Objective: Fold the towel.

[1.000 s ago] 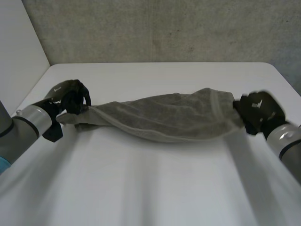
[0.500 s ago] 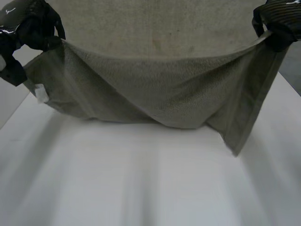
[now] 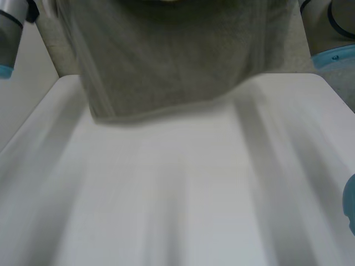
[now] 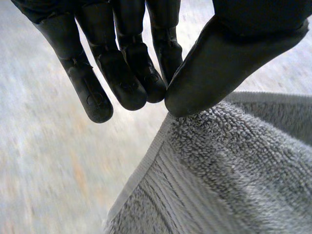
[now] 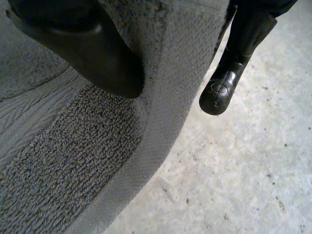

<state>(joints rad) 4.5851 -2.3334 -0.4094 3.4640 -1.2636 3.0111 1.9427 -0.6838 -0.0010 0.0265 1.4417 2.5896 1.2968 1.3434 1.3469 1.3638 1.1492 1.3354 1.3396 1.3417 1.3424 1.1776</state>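
Two top ends of the grey terry towel [image 3: 166, 66], hung across the frame's upper half, are pinched by the left hand [image 4: 122, 73] and right hand [image 5: 83, 48].

A white table [image 3: 166, 194] spreads across the head view, smooth on top, with rounded far corners. Behind its far edge rises a rough grey wall [image 3: 58, 52]. To the left, a paler, smooth panel [image 3: 22, 105] meets it. The right wrist view has a grey surface [image 5: 234, 170] flecked with small dark specks behind. The left wrist view has a grey backdrop [image 4: 48, 161] with faint tan patches.
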